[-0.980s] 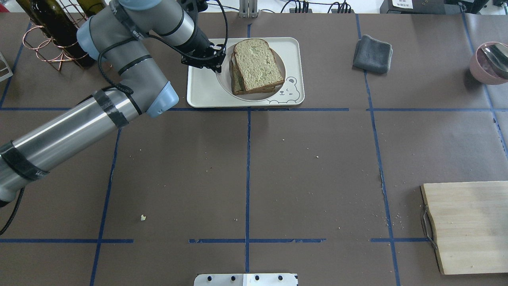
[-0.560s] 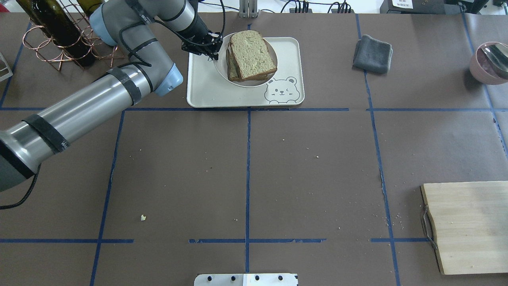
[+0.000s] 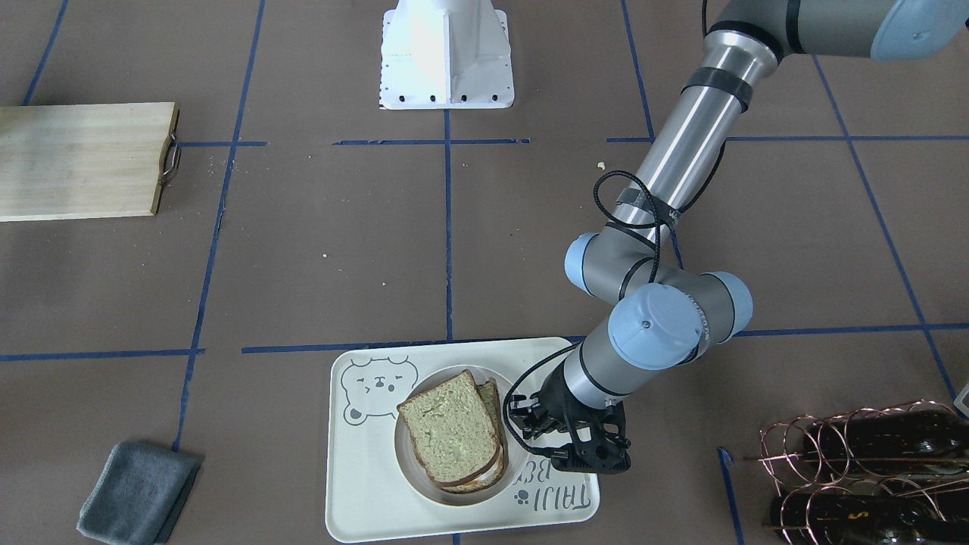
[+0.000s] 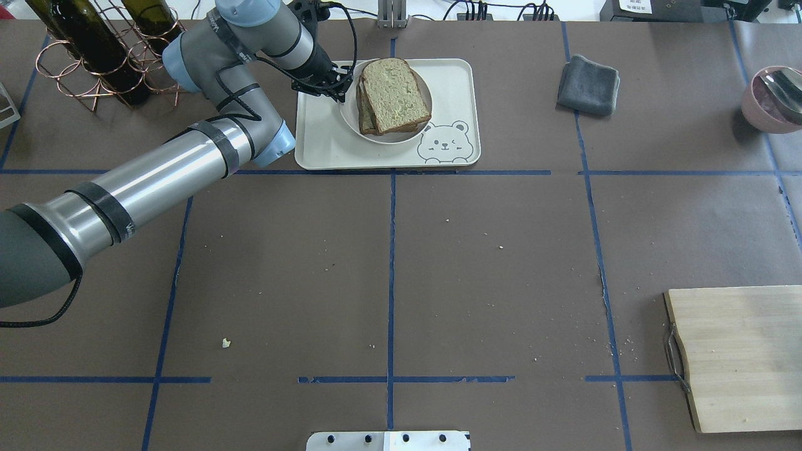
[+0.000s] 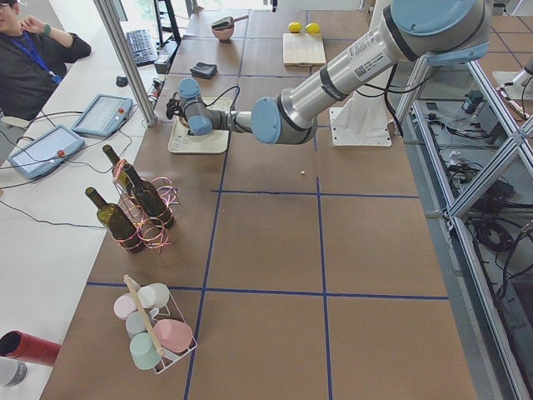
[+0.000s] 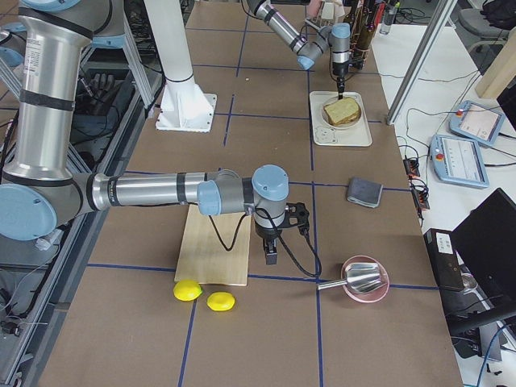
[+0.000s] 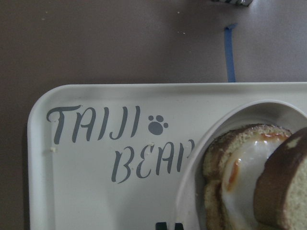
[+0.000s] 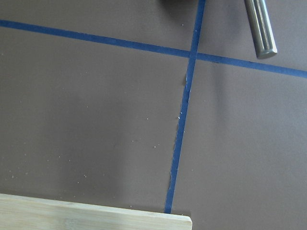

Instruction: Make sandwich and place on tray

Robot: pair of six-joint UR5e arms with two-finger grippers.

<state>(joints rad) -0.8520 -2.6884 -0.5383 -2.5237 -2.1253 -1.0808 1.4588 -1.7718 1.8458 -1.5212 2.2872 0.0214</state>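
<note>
The sandwich (image 4: 393, 93), two greenish-tan bread slices with a white egg between, lies on a small round white plate (image 4: 382, 136). The plate rests on the far part of the off-white bear tray (image 4: 322, 141). My left gripper (image 4: 335, 86) is shut on the plate's left rim. In the left wrist view the egg and yolk show between the slices of the sandwich (image 7: 240, 165), beside the "TAIJI BEAR" lettering on the tray (image 7: 86, 187). My right gripper (image 6: 272, 254) hangs low by the cutting board's end. It shows only in the exterior right view, so I cannot tell its state.
A grey cloth (image 4: 589, 84) lies right of the tray. A pink bowl with a spoon (image 4: 774, 100) is at the far right. The wooden cutting board (image 4: 742, 357) is near right. A copper rack with wine bottles (image 4: 94, 56) stands far left, close to my left arm.
My left gripper carried the plate with the sandwich toward the tray's far side and lowered it. The bear face drawing is now uncovered.
</note>
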